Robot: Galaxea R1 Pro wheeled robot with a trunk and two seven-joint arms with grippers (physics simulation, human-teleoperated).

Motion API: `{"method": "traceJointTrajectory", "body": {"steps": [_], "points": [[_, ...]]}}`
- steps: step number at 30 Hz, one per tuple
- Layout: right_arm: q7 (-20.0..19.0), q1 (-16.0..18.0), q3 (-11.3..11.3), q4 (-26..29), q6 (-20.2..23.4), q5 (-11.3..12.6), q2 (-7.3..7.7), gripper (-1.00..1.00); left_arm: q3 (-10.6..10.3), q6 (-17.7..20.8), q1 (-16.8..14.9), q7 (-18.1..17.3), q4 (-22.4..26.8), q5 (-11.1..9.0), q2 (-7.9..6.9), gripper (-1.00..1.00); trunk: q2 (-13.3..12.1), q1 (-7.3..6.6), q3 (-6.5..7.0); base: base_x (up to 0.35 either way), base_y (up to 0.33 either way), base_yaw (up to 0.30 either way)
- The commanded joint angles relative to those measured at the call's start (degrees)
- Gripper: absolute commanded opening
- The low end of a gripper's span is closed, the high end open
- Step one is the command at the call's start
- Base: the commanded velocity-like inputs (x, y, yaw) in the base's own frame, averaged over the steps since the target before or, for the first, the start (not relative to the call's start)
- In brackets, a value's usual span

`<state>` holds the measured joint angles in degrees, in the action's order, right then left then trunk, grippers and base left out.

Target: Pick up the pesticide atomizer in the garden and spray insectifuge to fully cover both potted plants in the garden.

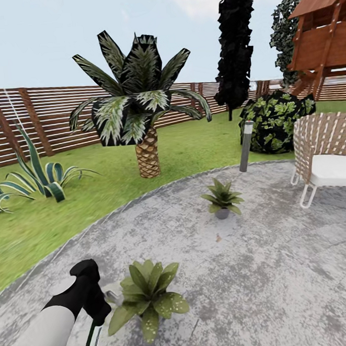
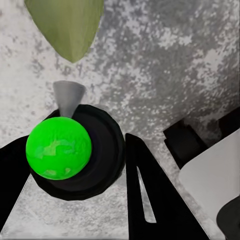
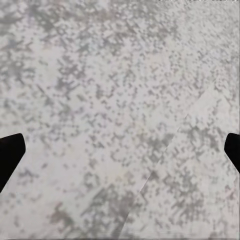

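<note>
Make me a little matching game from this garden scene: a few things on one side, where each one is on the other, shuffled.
Things:
1. spray bottle
2. far potted plant
3. palm
4. wicker chair

Places:
a. on the lawn before the fence
b. held in the left gripper
c. at the patio's right edge
d. mid-patio, standing alone

Pairs: 1-b, 2-d, 3-a, 4-c

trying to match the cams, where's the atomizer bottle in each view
Head view: the pesticide atomizer hangs from the left gripper, lower left, beside the near potted plant.
Left wrist view: seen end-on, green round end between the fingers.
Right wrist view: not in it.
Shared landmark: the grey speckled patio.
</note>
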<state>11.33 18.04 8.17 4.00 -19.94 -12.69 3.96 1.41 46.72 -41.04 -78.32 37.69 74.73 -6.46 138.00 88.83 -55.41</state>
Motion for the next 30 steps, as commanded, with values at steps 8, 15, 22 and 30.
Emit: {"method": "traceJointTrajectory", "body": {"steps": [8,15,22,30], "points": [[0.19,0.03,0.43,-0.06,-0.27,-0.63,-0.01,1.0,0.1,0.57,-0.01,-0.37,-0.05,0.52,0.1,-1.0,0.02,-0.01,-0.06,0.018,0.315,-0.002],[0.19,0.05,0.43,-0.05,-0.36,-0.65,-0.01,1.0,0.17,0.57,0.92,-0.03,-0.54,0.57,0.26,-1.0,0.02,-0.01,-0.06,-0.074,0.151,0.0],[0.19,0.02,0.36,-0.1,-0.36,-0.67,-0.01,1.0,0.35,0.52,4.64,3.87,-0.33,0.27,4.61,-1.0,0.02,-0.01,-0.06,-0.001,0.003,0.0],[0.19,0.02,0.43,-0.07,-0.36,-0.67,0.02,1.0,0.84,0.57,4.47,6.34,0.24,0.4,3.06,-1.0,0.02,-0.01,-0.06,0.0,0.0,0.0]]}}
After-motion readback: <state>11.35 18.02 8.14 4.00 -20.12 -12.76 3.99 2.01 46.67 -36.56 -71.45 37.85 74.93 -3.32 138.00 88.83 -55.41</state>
